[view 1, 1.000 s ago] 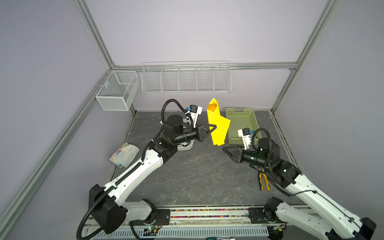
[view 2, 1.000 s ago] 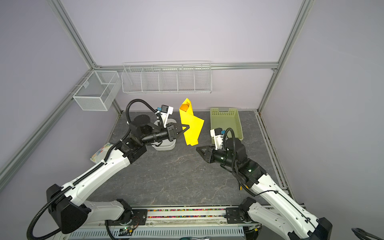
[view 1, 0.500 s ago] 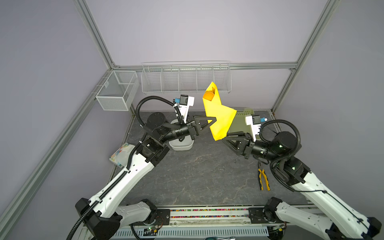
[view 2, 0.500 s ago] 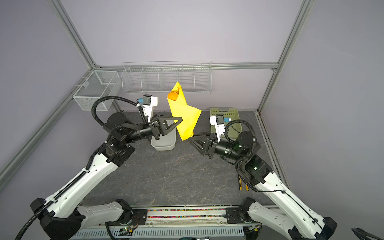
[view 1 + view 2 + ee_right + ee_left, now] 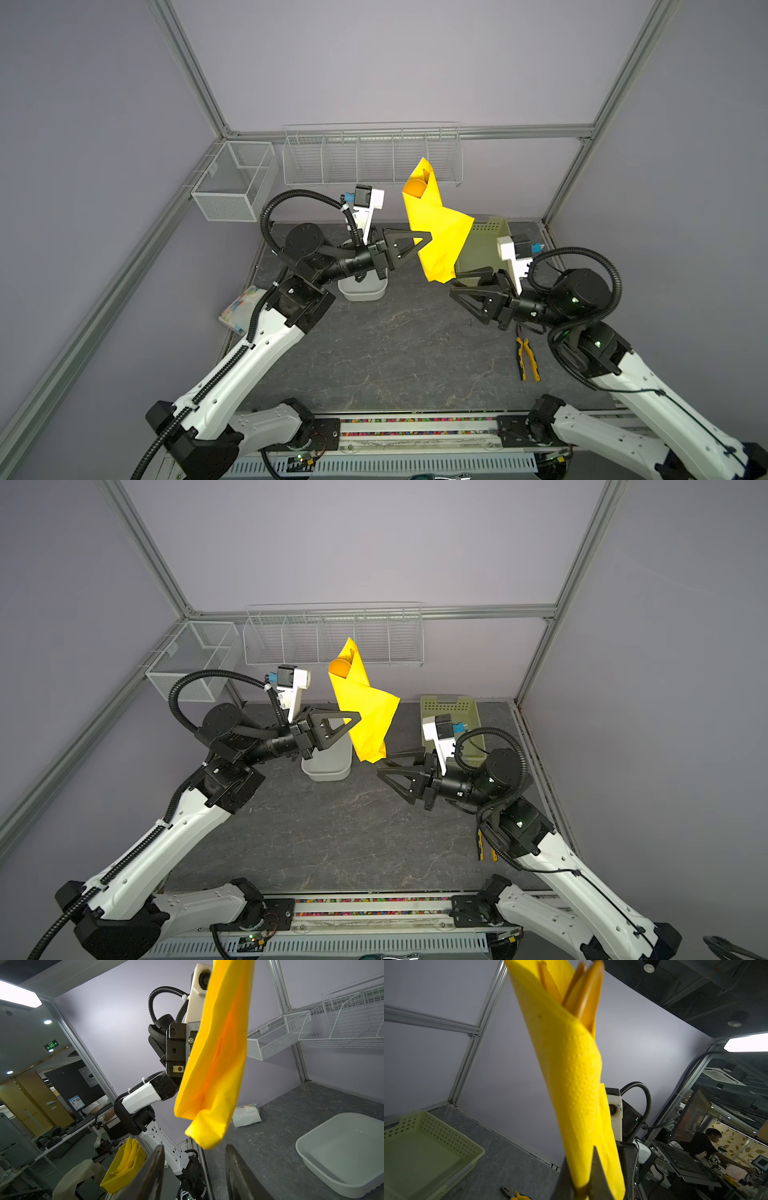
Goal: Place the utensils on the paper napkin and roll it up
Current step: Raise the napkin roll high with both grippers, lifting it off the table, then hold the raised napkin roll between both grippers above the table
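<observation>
Paper napkin blocks mid-air; tabletop between tub and pliers open.

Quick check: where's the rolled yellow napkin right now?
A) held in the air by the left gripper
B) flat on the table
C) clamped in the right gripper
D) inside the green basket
A: the left gripper is shut on the paper napkin in mid-air, with the orange utensils showing at its upper end, while the right gripper stands open just below it, gripping nothing.

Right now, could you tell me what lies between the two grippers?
The paper napkin, rolled round the orange utensils: the left gripper is shut on it, and its lower end hangs just before the right gripper's open jaws, in both top views.
</observation>
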`<state>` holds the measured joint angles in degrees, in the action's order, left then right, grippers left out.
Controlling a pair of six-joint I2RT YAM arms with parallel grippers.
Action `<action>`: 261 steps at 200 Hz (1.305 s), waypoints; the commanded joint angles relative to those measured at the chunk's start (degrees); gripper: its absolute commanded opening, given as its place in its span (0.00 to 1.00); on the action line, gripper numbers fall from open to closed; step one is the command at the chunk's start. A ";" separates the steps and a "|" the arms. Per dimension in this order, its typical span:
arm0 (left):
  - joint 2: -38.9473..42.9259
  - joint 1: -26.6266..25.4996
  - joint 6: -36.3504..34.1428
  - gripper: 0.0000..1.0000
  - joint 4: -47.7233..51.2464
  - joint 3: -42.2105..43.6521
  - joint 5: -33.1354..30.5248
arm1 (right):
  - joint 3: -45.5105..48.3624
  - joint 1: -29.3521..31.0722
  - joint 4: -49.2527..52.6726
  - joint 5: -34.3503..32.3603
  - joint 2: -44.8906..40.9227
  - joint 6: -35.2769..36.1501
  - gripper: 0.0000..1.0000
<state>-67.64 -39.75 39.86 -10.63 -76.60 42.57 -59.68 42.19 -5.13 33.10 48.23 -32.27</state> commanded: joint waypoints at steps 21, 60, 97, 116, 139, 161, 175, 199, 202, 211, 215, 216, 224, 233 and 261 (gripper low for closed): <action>0.42 0.02 -0.04 0.00 -0.36 -2.77 2.47 | -0.92 0.41 1.81 -3.68 -1.90 4.83 0.47; 0.17 0.02 0.31 0.00 -0.27 -2.93 3.31 | -3.73 0.39 0.47 -0.63 0.62 4.18 0.46; 0.08 0.02 0.91 0.00 -1.09 -2.61 3.76 | -5.05 0.48 -0.36 -0.10 2.73 3.10 0.44; 0.05 0.02 1.41 0.00 -1.61 -2.38 4.01 | -5.18 0.47 -0.81 -0.08 3.51 2.84 0.41; 0.05 0.02 1.59 0.00 -1.77 -2.16 4.17 | -5.56 0.51 -1.75 1.04 4.55 2.30 0.32; 0.03 0.02 1.46 0.00 -2.01 -2.23 4.13 | -5.99 0.51 -0.74 1.39 5.37 2.70 0.22; 0.05 0.02 1.38 0.00 -1.94 -2.09 3.99 | -5.97 0.52 -0.58 1.39 5.48 2.75 0.19; -0.04 0.02 1.37 0.00 -1.85 -1.99 4.07 | -5.86 0.52 -0.54 1.29 5.48 2.83 0.16; 0.00 0.02 1.42 0.00 -1.87 -2.00 4.10 | -5.93 0.50 -0.55 1.29 5.52 2.83 0.16; 0.02 0.02 1.36 0.00 -1.78 -1.95 4.06 | -5.91 0.52 -0.63 1.20 5.39 2.75 0.24; 0.05 0.02 1.24 0.00 -1.74 -1.93 4.02 | -5.84 0.52 -0.67 1.11 5.35 2.74 0.29; 0.00 0.02 1.26 0.00 -1.70 -1.91 4.02 | -5.86 0.52 -0.67 1.14 5.28 2.78 0.30; 0.05 0.02 1.18 0.00 -1.54 -1.89 3.93 | -5.76 0.51 -0.96 1.13 5.06 2.67 0.36; 0.16 0.02 0.89 0.00 -1.22 -1.96 3.80 | -5.42 0.52 -1.96 1.48 4.75 2.52 0.39; 0.23 0.02 0.03 0.00 -0.10 -1.90 3.19 | -5.05 0.51 -2.97 1.15 4.07 2.17 0.43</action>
<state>-67.66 -39.75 40.86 -10.61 -77.38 45.52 -64.38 42.48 -5.17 33.78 53.43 -30.13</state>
